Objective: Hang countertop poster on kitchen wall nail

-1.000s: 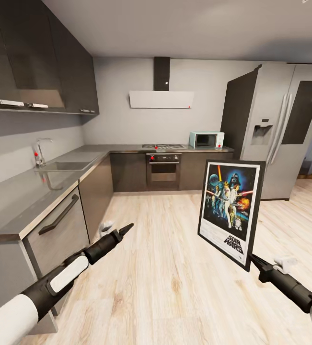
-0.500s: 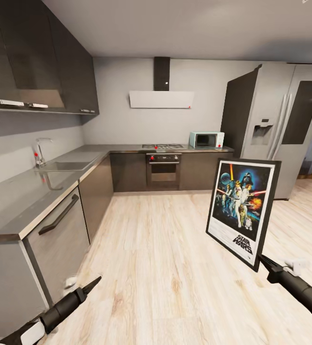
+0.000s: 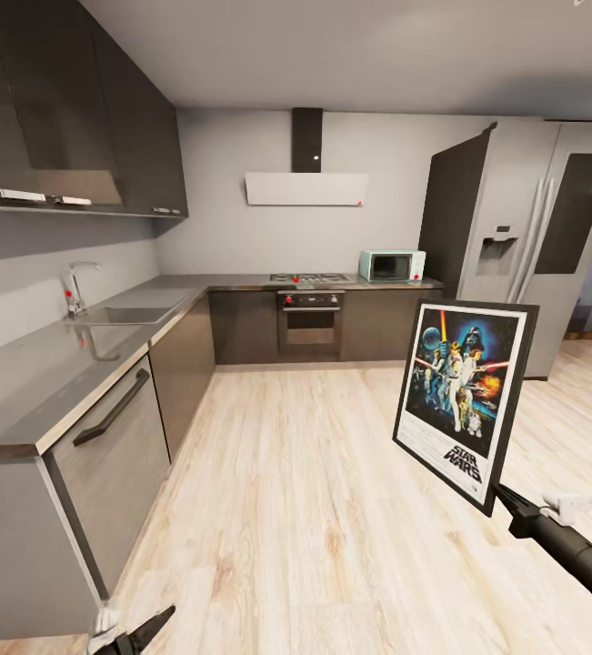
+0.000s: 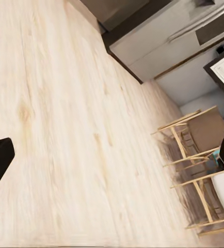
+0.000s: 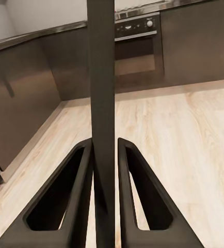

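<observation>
The poster (image 3: 464, 405), black-framed with dark blue artwork and "STAR WARS" lettering, hangs upright and slightly tilted over the wood floor at the right. My right gripper (image 3: 498, 491) is shut on its lower right corner. The right wrist view shows the poster's edge (image 5: 100, 88) as a dark upright bar clamped between the two fingers (image 5: 81, 181), with the right gripper (image 5: 105, 155) closed around it. My left gripper (image 3: 155, 626) sits low at the bottom left, near the cabinet corner. In its own view the left gripper (image 4: 112, 160) is open over bare floor. The kitchen countertop (image 3: 41, 382) runs along the left.
A sink with tap (image 3: 118, 315) is set in the countertop, over grey cabinets (image 3: 118, 437). On the far wall are the oven (image 3: 311, 323), a microwave (image 3: 391, 266) and the white hood (image 3: 306, 188). The silver fridge (image 3: 532, 246) stands right. Wooden chairs (image 4: 194, 165) stand nearby.
My left arm has dropped from mid-height down to the bottom edge of the head view. The right gripper has carried the poster slightly right and up.
</observation>
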Controlling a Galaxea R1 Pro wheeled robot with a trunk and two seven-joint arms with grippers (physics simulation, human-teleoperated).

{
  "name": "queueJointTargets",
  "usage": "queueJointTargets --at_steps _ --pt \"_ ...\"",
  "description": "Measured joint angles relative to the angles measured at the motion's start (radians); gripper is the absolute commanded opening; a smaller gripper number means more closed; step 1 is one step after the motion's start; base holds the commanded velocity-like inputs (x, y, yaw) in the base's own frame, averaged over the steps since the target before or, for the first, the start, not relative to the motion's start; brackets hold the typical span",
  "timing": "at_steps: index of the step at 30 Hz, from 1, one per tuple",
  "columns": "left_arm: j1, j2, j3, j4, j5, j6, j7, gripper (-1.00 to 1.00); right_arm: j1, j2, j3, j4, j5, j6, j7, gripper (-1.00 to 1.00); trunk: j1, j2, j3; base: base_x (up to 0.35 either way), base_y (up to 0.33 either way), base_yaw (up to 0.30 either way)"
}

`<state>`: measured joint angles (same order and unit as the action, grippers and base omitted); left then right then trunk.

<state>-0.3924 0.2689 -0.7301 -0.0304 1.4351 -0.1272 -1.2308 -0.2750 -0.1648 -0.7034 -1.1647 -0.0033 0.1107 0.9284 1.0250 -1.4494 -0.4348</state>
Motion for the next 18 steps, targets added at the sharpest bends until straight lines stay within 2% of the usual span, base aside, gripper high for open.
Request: queueJointTargets --at_steps 18 --pt "0.088 0.004 0.004 0.003 0.0 -0.006 -0.004 1.0 0.0 0.007 -0.002 -0.055 -0.001 0.0 0.002 -1.0 0.0 0.0 0.0 0.0 0.0 0.0"
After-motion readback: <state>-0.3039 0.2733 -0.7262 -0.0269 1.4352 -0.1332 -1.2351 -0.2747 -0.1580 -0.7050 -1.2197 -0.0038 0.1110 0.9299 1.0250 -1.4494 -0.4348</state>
